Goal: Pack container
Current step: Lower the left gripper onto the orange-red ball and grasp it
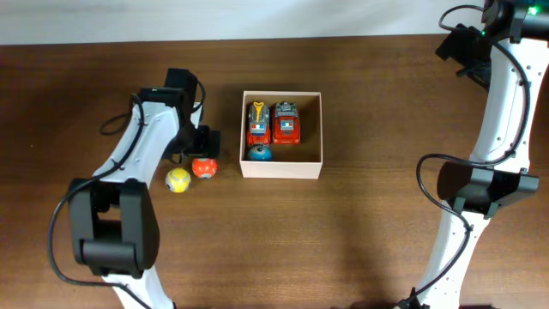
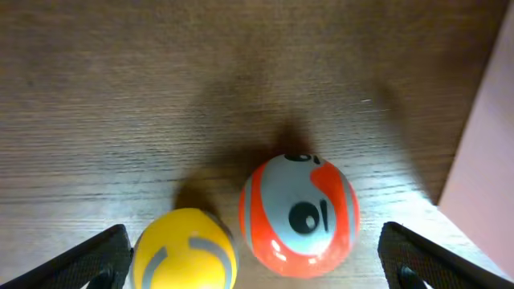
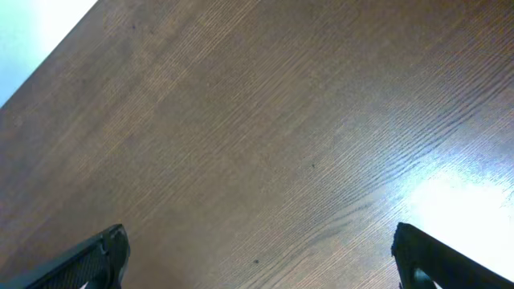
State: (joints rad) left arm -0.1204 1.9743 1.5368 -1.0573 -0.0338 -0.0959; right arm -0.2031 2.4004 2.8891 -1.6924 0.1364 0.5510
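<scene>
Left tool (image 2: 257,269) fingers apart, orange ball (image 2: 299,217) and yellow ball (image 2: 185,249) below. Right tool (image 3: 261,261) apart over bare table (image 3: 241,120), far right corner. Container (image 1: 281,169) mid-table; only overhead shows contents: two red cars (image 1: 286,124), blue ball (image 1: 259,154).

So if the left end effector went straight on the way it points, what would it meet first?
Most likely the orange-and-grey toy ball, lying between its open fingers; the yellow toy ball beside it could be clipped too. Depth is unclear.
</scene>
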